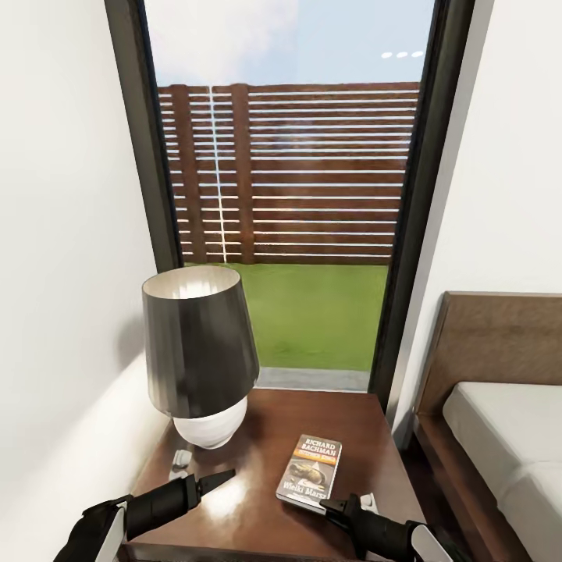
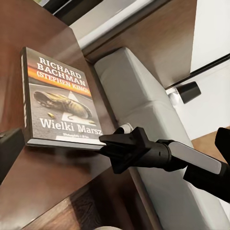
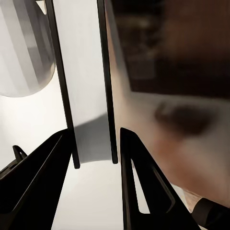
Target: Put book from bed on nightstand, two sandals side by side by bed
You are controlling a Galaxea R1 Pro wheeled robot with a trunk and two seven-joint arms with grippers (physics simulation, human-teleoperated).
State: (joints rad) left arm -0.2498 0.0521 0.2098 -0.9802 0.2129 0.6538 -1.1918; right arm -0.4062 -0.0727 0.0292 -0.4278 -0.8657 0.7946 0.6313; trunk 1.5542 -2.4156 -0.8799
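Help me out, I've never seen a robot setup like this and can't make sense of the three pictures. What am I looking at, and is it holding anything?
These are simulator renders from a two-armed robot. The large picture comes from its head, looking down at a nightstand beside a bed, with a window behind. On the nightstand stand a lamp and a book lying flat. The dark arms at the bottom end in the left gripper and the right gripper, which sits at the book's near edge. The other two pictures come from cameras near each gripper. The right one shows its fingers spread apart around the book's thin edge, so the grip looks loosened. The left gripper holds nothing.
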